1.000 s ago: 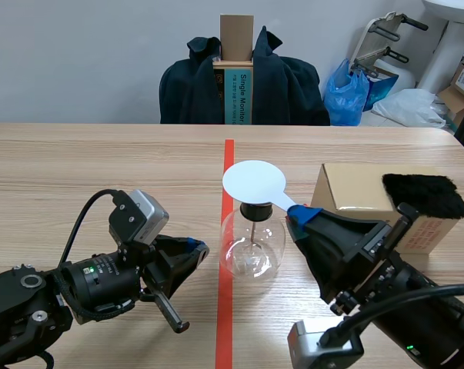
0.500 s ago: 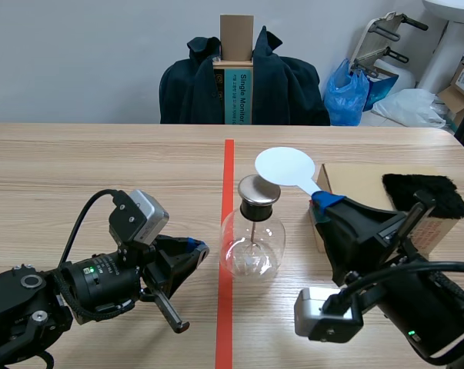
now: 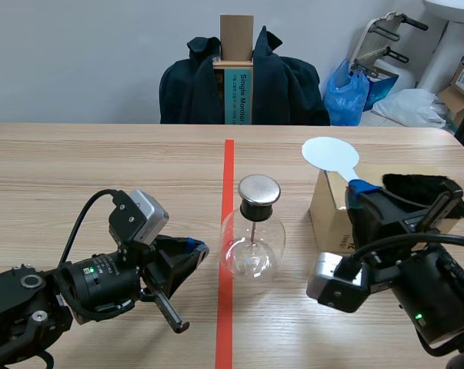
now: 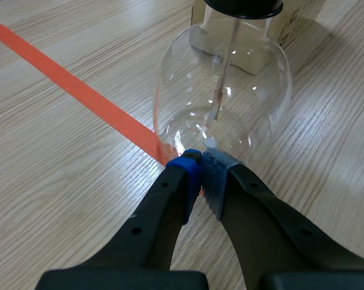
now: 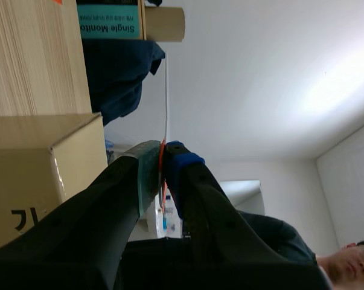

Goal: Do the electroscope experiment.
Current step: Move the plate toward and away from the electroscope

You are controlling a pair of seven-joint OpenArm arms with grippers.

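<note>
The electroscope, a clear glass flask with a round metal cap and a thin rod inside, stands at the table's middle beside the orange tape. My left gripper lies low to its left, shut on nothing. In the left wrist view its tips meet right at the flask base. My right gripper is raised above the box's near left corner, shut on the handle of a white disc paddle. The right wrist view shows that paddle edge-on between the shut fingers.
A cardboard box with a black fur cloth on top sits right of the flask. A chair draped with a dark jacket stands behind the table. Part of a person shows beside my right arm in the right wrist view.
My right gripper has carried the white disc from over the flask's cap rightward and back, to above the box. The left arm has not moved.
</note>
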